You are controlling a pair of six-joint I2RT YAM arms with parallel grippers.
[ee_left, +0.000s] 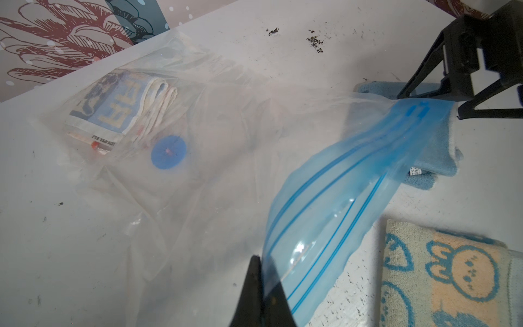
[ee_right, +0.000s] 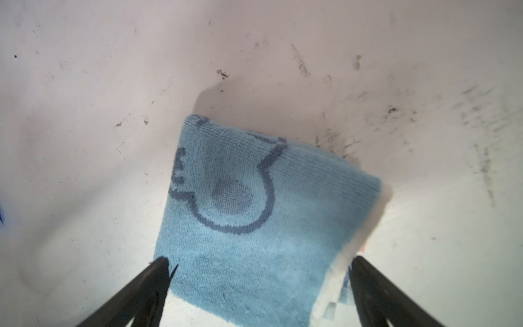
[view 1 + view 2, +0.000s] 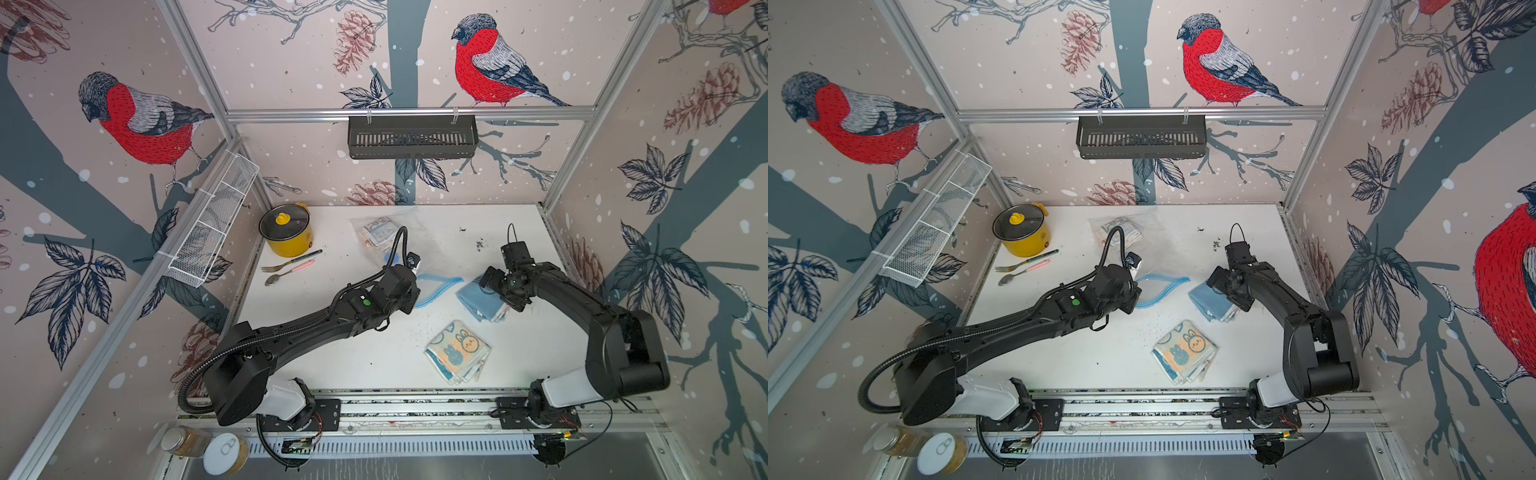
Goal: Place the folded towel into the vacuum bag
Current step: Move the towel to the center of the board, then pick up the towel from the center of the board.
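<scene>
Starting at the front, a glass jar (image 3: pixel 185 441) of brownish stuff and a ring-pull tin (image 3: pixel 224 454) stand below the bench (image 3: pixel 332 361) edge, seen only in the top views. On the white bench a folded bunny towel (image 3: pixel 457 351), cream with orange and blue rabbits, lies nearest. Just beyond it lies the blue folded towel (image 3: pixel 478 299), outside the vacuum bag (image 1: pixel 226 141) and just beside its mouth.

The right pincer (image 2: pixel 259 262) hangs over this towel with its fingers (image 2: pixel 158 271) spread wide, one on either side of the towel's near edge. Whether they touch the cloth cannot be told. Only the right wrist view clearly shows the darker blue outline woven into the towel.

The left pincer (image 1: pixel 261 273) is pressed together, pinching the bag's blue zip strip (image 1: pixel 353 184). In both top views the two lips stand apart, so the mouth gapes towards the blue towel.

Inside the clear bag, at its far closed end, sits another folded towel (image 1: pixel 119 113), blue and cream. Only the left wrist view shows pale letters on it and some small dark lettering, both too unclear to read. The same view shows the round blue valve (image 1: pixel 169 153) beside it.

Farther left lie a spoon (image 3: pixel 286 274) and a fork (image 3: pixel 291 262), then a yellow pot (image 3: pixel 286 239) with its glass lid on. A white mesh basket (image 3: pixel 212 224) hangs on the left wall and a black rack (image 3: pixel 411 137) on the back wall.
</scene>
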